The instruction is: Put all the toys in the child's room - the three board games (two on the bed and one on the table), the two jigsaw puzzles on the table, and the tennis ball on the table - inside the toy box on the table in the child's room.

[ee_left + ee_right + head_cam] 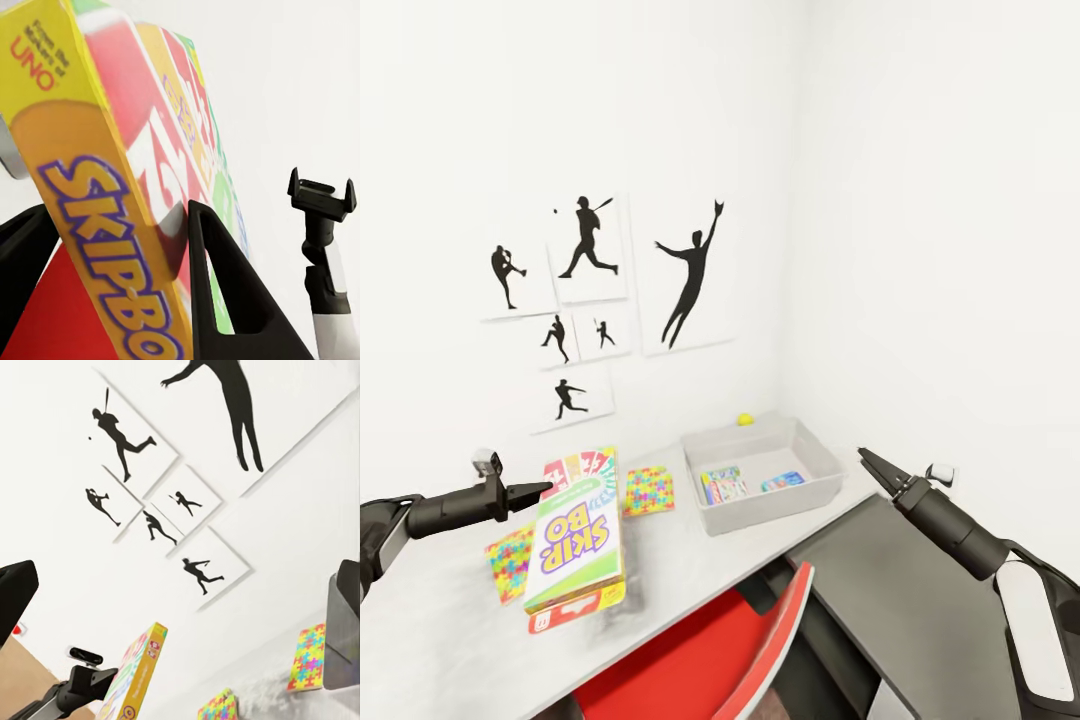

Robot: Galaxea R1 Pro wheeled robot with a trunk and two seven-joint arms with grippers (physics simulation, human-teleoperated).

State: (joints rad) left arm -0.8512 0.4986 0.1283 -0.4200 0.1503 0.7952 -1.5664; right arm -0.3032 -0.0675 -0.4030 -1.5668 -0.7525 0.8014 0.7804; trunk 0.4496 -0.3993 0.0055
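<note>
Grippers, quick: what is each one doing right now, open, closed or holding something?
Left gripper: shut on the Skip-Bo box, held above the table.
Right gripper: open, holding nothing, beside the toy box.

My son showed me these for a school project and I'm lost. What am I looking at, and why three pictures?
It is a simulated robot with two arms, tidying toys into a box. The big picture comes from a camera on its head; the other two come from cameras near each gripper. On the grey table sit an open toy box with two small boxes already inside, two bright jigsaw puzzles and a yellow tennis ball by the wall behind the box. The left gripper is pinching a Skip-Bo game box by its edge, lifted above the table. The right gripper holds nothing, fingers spread. Baseball pictures hang on the wall.
</note>
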